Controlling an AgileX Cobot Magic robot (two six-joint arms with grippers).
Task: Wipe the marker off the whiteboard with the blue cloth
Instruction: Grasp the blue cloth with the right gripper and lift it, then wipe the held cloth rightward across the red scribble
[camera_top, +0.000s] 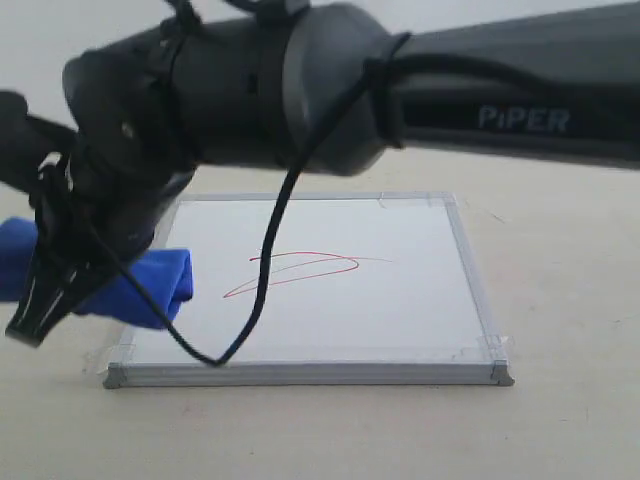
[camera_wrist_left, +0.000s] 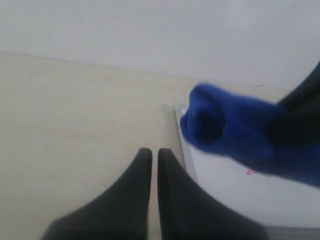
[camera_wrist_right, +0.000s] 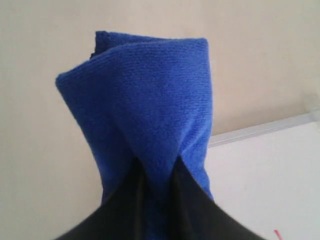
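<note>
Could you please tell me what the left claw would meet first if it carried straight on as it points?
Nothing nearby, it seems: the left claw points over the table towards the wall. The blue cloth and whiteboard lie beside that line, though depth is hard to judge.

square whiteboard (camera_top: 400, 300) w/ thin silver-grey frame & clear tape at corners, lay flat, red marker (camera_top: 300, 268) scribble, thin looping stroke, sat near its middle, unwiped, blue cloth (camera_top: 150, 285), bunched, pinched in right gripper (camera_wrist_right: 157, 172), was over board's left edge, apart from scribble
</note>
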